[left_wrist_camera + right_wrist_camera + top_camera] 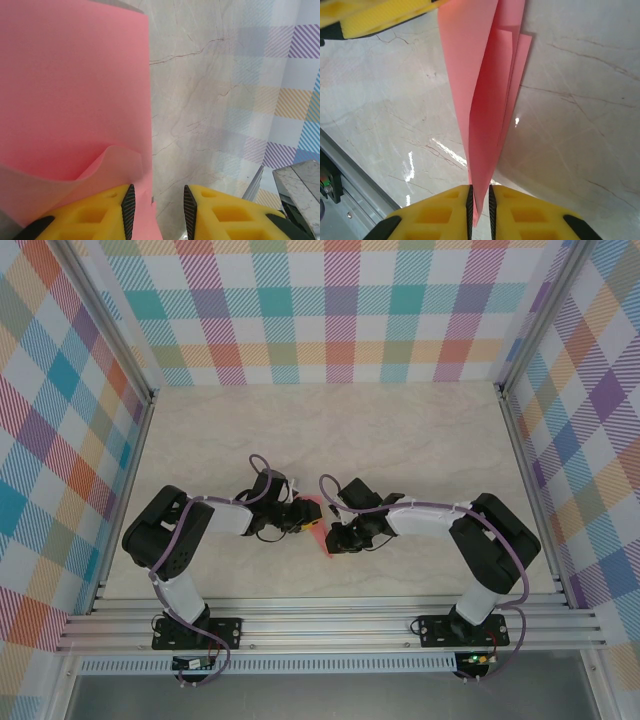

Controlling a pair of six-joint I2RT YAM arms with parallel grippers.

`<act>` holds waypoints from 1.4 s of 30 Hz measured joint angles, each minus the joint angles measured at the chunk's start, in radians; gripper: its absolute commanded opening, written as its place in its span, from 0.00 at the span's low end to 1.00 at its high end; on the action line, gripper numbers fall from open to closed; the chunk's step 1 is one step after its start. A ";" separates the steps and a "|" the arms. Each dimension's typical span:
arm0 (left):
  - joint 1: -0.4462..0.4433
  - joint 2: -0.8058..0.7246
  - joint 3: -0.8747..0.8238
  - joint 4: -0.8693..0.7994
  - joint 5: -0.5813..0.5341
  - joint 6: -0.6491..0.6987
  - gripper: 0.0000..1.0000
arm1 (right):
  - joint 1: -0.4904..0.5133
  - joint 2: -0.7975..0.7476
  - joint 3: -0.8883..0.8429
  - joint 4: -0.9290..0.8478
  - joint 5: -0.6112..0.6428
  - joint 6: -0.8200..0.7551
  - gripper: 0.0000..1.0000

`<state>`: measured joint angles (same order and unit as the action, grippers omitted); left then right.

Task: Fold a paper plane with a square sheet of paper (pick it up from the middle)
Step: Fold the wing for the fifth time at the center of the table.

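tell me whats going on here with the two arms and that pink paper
Two robot arms are working on a pink paper sheet over the middle of the table. The right gripper is closing on the narrow end of the sheet, which is already creased into several layers. The left gripper has its jaws apart, with an edge of the paper running between them, close to one pad. It is not a finished plane yet.

Lab cell — plaid walls [340, 310] (aluminium rails [330, 625])
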<state>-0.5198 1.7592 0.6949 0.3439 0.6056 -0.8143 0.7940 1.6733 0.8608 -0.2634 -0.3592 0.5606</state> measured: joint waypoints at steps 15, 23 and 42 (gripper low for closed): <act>0.000 0.002 0.001 0.000 0.001 0.000 0.33 | 0.021 0.058 0.010 0.020 -0.042 -0.023 0.07; 0.000 0.003 0.002 -0.002 0.000 0.000 0.33 | 0.025 0.085 0.010 0.046 -0.064 -0.022 0.04; 0.000 0.004 0.010 -0.019 0.000 0.000 0.32 | 0.008 0.008 -0.026 0.116 -0.044 0.100 0.09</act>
<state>-0.5194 1.7634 0.7044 0.3244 0.6052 -0.8143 0.8017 1.6817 0.8349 -0.1471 -0.4030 0.6601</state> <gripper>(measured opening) 0.326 0.129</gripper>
